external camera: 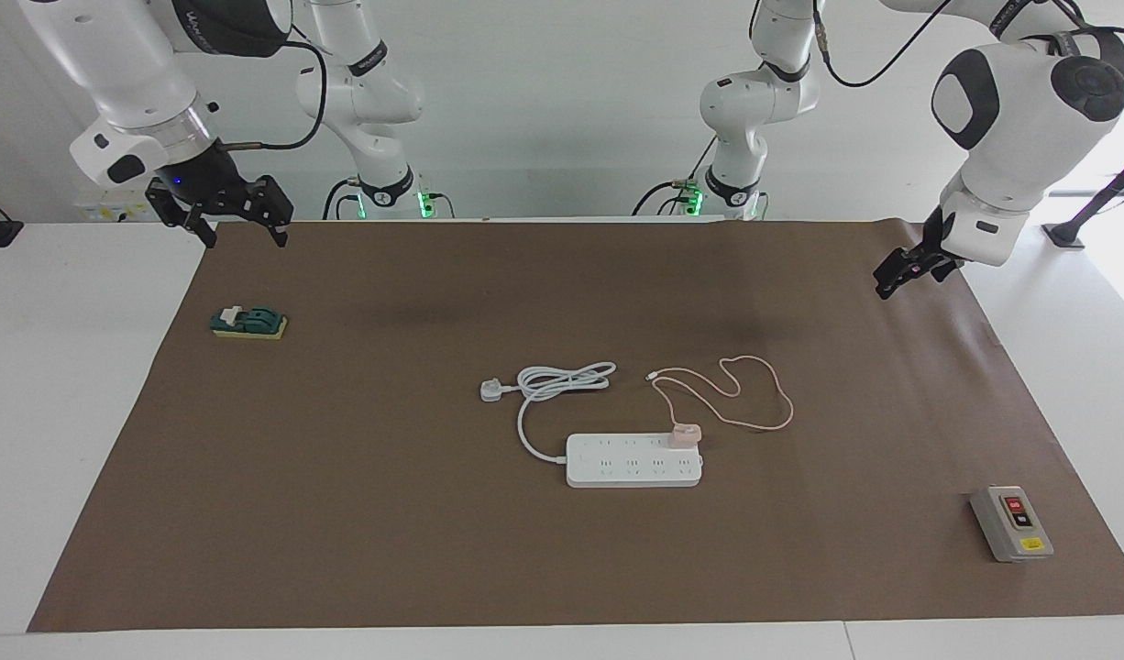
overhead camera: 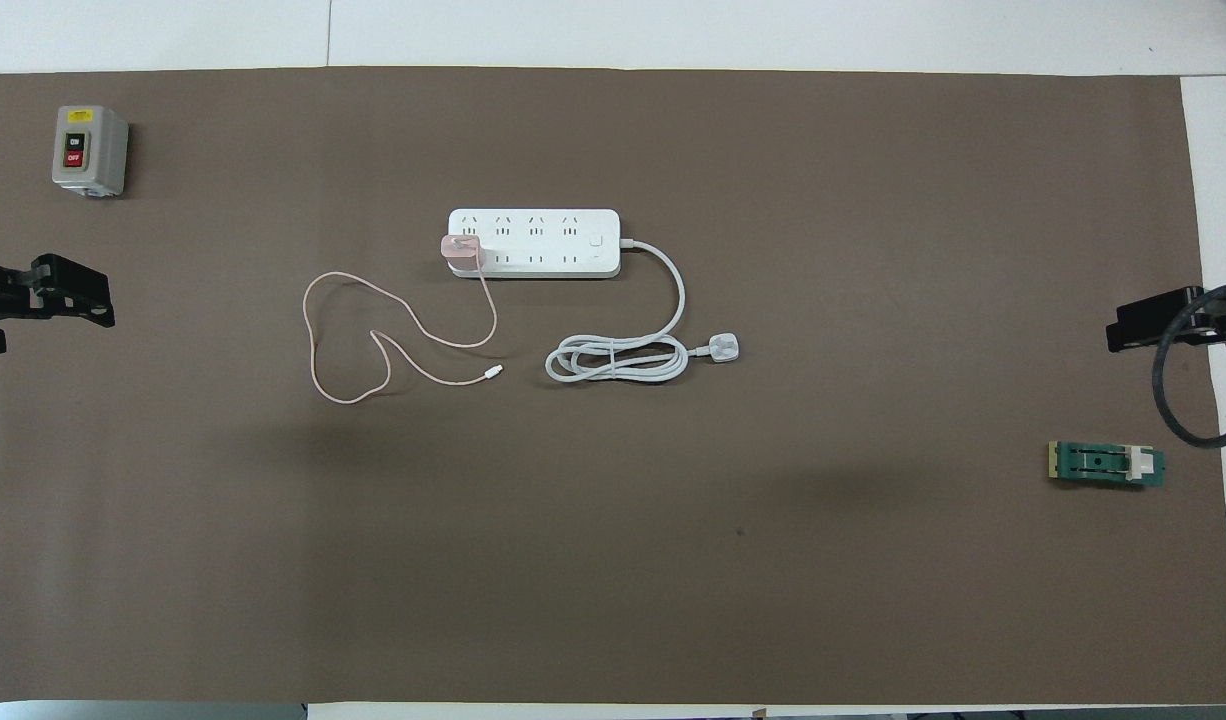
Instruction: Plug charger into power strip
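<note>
The pale-pink charger (external camera: 684, 434) (overhead camera: 462, 250) sits upright on the white power strip (external camera: 617, 463) (overhead camera: 553, 240), in the socket row nearer to the robots, at the strip's end toward the left arm. Its thin pink cable loops on the mat and ends in a tiny white connector (external camera: 651, 376) (overhead camera: 493, 372). My left gripper (external camera: 897, 275) (overhead camera: 88, 300) is open and empty, raised over the mat's edge at the left arm's end, well away from the charger. My right gripper (external camera: 241, 234) (overhead camera: 1118, 335) is open and empty, and waits raised over the mat's edge at the right arm's end.
The strip's thick white cord lies coiled (external camera: 562, 378) (overhead camera: 613, 360) with its white three-pin plug (external camera: 492, 390) (overhead camera: 723, 348) nearer to the robots. A grey button box (external camera: 1011, 522) (overhead camera: 89, 150) stands at the left arm's end. A green switch block (external camera: 248, 323) (overhead camera: 1106, 464) lies at the right arm's end.
</note>
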Motion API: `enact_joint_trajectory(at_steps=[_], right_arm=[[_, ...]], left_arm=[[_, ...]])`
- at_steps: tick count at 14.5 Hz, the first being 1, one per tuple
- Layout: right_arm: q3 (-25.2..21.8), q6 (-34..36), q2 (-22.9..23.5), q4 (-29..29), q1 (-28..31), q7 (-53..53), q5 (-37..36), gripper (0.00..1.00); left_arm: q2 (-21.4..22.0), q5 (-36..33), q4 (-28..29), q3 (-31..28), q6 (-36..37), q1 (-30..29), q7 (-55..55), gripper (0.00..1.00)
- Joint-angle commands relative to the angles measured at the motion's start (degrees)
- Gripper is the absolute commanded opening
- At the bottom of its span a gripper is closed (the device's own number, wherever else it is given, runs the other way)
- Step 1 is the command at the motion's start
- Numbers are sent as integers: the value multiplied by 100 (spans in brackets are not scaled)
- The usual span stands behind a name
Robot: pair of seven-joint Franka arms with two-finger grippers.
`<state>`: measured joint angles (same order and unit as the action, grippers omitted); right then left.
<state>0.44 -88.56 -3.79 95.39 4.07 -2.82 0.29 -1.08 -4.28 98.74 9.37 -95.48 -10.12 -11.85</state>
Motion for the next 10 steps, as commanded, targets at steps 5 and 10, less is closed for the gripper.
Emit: enact_joint_trajectory(at_steps=[5,10], right_arm=[[87,23,-113,112,102,-113,-90,100],[87,23,-113,103,102,-113,-90,100]], left_arm=[[221,76,101,-564,-181,507,-239,100],[292,410,57,-1263,179,1258,120,100]])
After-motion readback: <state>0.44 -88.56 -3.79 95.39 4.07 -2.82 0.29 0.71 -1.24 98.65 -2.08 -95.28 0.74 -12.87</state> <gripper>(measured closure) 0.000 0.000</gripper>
